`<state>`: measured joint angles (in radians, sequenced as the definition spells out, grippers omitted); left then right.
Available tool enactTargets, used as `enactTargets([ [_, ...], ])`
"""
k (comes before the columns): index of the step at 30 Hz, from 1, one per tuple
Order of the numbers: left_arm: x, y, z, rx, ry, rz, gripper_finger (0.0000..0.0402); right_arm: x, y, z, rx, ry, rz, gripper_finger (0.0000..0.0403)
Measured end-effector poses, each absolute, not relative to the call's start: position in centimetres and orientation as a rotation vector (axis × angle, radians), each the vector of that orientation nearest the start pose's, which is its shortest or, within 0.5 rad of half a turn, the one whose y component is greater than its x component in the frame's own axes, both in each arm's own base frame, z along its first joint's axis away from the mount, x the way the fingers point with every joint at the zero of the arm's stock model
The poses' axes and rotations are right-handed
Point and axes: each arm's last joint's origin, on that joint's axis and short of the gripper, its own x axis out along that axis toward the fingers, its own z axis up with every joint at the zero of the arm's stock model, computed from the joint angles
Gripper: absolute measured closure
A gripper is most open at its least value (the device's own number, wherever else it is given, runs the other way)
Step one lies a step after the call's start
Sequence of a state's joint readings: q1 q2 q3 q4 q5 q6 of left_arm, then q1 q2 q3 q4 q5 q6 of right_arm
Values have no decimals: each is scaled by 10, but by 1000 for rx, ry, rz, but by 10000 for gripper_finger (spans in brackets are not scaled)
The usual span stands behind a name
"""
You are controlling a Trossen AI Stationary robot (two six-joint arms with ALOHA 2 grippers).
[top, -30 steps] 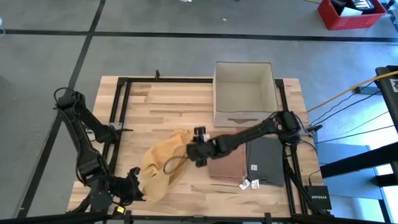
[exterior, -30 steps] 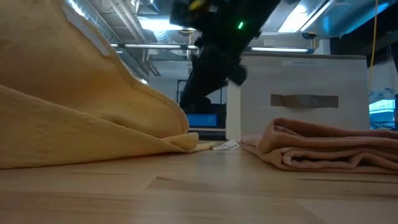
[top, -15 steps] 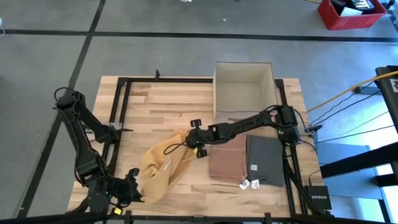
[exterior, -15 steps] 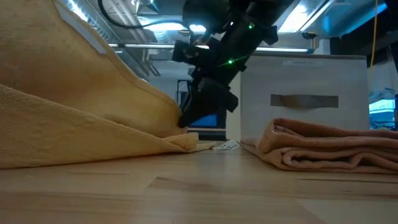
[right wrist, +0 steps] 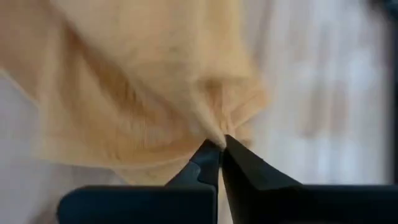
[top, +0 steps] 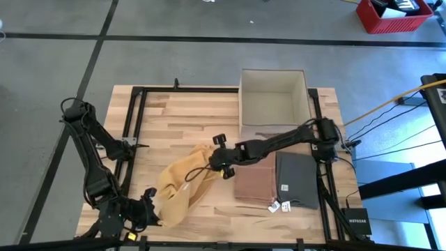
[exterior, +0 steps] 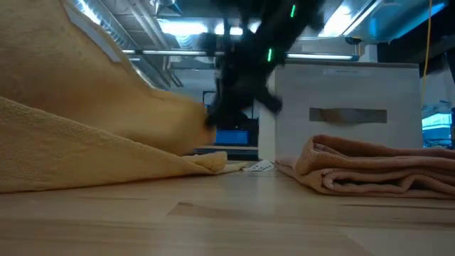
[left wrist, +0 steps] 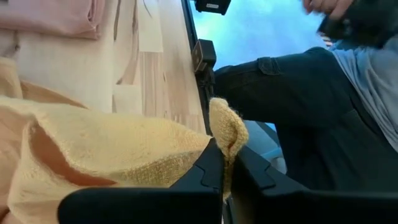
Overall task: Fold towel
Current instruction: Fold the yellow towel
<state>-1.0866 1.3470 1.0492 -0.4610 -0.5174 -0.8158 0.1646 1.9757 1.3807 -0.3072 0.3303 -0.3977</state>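
Note:
A yellow towel (top: 182, 185) lies crumpled on the wooden table, left of centre; in the low view the towel (exterior: 92, 135) slopes up toward the upper left. My left gripper (top: 151, 203) sits at the table's near left corner, shut on the towel's near end, which is raised off the table. My right gripper (top: 211, 166) reaches in from the right and is shut on the towel's far right part. It shows as a dark blur (exterior: 238, 99) in the low view. My left gripper pinches a bunched corner of the towel (left wrist: 225, 127) between its two fingers, and the cloth sticks out past the fingertips. This end is lifted off the table, and the cloth runs away from it in a loose fold. My right gripper pinches a gathered bit of the towel's edge (right wrist: 219, 134) between its fingertips, slanting down from the table's right side. Wrinkles fan out from the pinch, and the cloth beyond it rests on the table.
A folded brown towel (top: 254, 183) and a folded grey towel (top: 298, 180) lie side by side right of the yellow one. A white open box (top: 273, 103) stands at the far right. A person (left wrist: 298, 112) is beside the table's near edge.
My right gripper has barely moved, still at the yellow towel's far right part. It has rolled at the wrist and shut on the cloth. The towel has barely shifted.

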Motion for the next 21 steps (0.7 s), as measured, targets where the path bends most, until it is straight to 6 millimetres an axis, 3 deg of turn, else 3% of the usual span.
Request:
enactTargets([
  [6,141,-235,292,-198,636,-262,398,388,89,271,-679,807,-65,396],
  [11,135,-217,312,-184,520,-209,396,356,103,345,-664,716,-188,398],
  [21,104,-141,378,-234,148,40,394,313,104,465,-570,501,-394,399],
])
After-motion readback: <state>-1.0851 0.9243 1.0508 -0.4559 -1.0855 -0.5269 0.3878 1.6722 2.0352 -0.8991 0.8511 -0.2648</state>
